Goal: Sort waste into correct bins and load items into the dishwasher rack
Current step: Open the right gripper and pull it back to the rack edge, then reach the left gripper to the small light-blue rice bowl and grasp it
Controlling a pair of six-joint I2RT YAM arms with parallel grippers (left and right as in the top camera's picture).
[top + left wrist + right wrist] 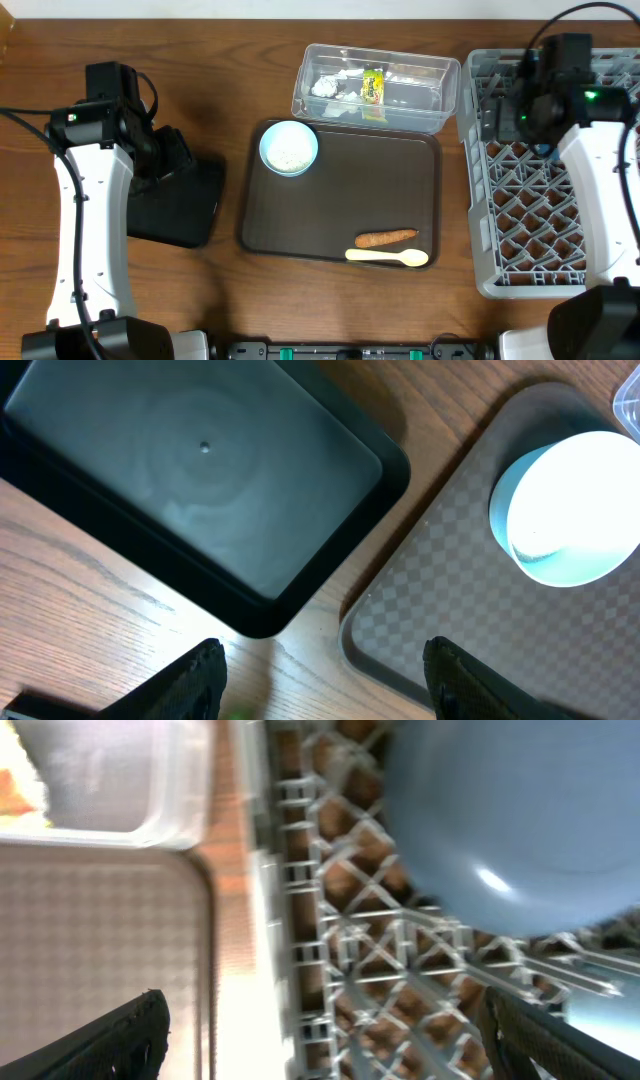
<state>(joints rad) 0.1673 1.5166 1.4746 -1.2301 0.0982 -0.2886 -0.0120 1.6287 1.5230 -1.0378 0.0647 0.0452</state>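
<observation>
At the rack's [480, 200] back left corner my right gripper [325, 1010] hangs wide open, holding nothing, over the plate [520, 820] in it. The tub [440, 85] holds paper [326, 86] and wrapper [373, 84]. On the brown tray [340, 190], the bowl [266, 148] of rice [290, 155] sits at the back left corner, with carrot [386, 238] and spoon [387, 257] along the front edge. My left gripper [322, 655], open and empty, hovers between black tray [190, 470] and brown tray.

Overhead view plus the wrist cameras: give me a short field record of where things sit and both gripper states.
clear tub: holds crumpled white paper and yellow-green wrapper
brown tray: carries pale blue bowl with rice, carrot piece, cream spoon
black tray: no waste in its visible part
dishwasher rack: grey-blue plate inside
left gripper: open, empty, over the black tray and brown tray edges
right gripper: open, empty, over the rack
</observation>
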